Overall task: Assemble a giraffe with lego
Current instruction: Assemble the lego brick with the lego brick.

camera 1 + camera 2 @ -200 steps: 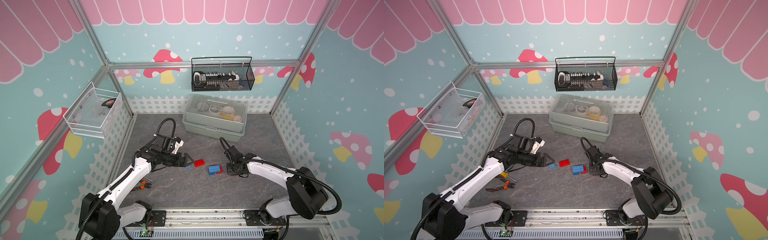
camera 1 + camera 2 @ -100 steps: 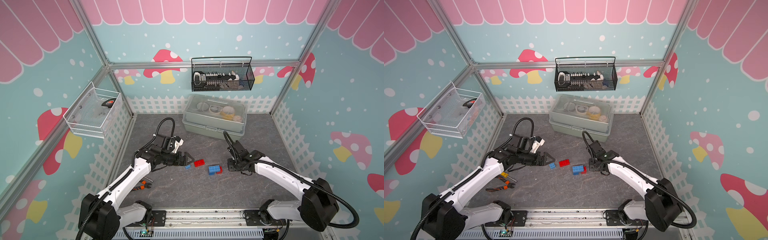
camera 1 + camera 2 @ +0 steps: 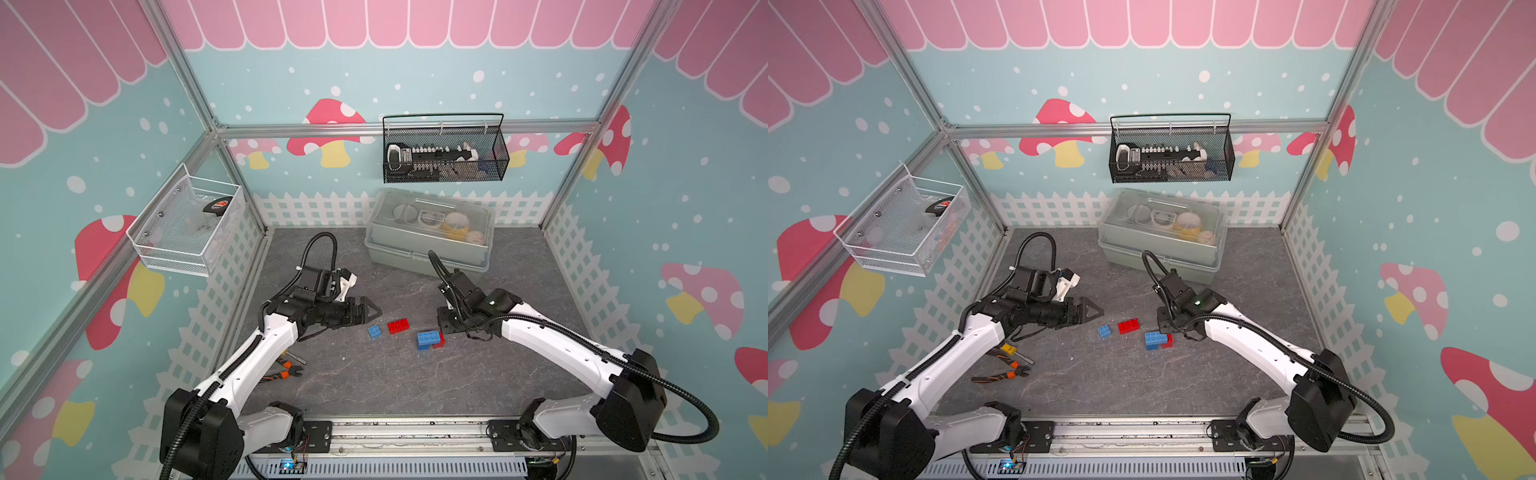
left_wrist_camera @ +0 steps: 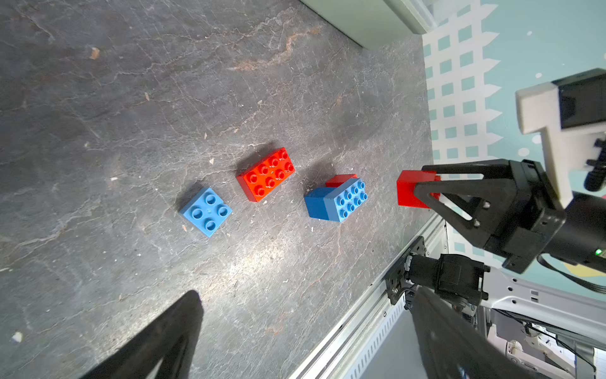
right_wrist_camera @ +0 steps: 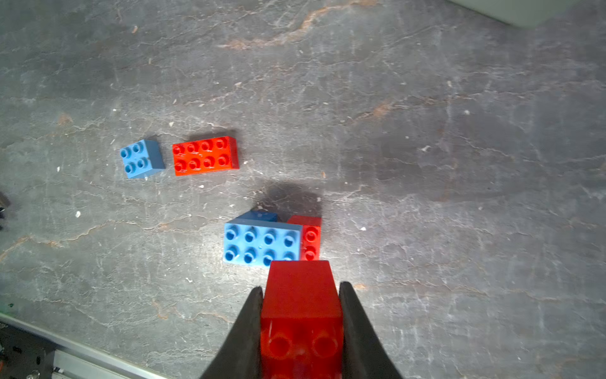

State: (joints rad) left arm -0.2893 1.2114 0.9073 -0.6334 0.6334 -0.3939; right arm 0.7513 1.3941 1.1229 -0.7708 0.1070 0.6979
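Right tool [image 5: 301, 288] tight on red brick [image 5: 301, 315]

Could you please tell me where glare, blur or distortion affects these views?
Right wrist view: the held red brick looks soft, and glare whitens the table. Left wrist view: a similar sheen. Both top views: evenly lit, sharp.

The desk [image 3: 374, 386] is dark grey with pale and rusty veins. The square brick [image 4: 206, 211] is light blue, the long brick [image 4: 266, 173] red, the joined three light blue over darker blue and red, the held brick [image 5: 301, 295] plain red.
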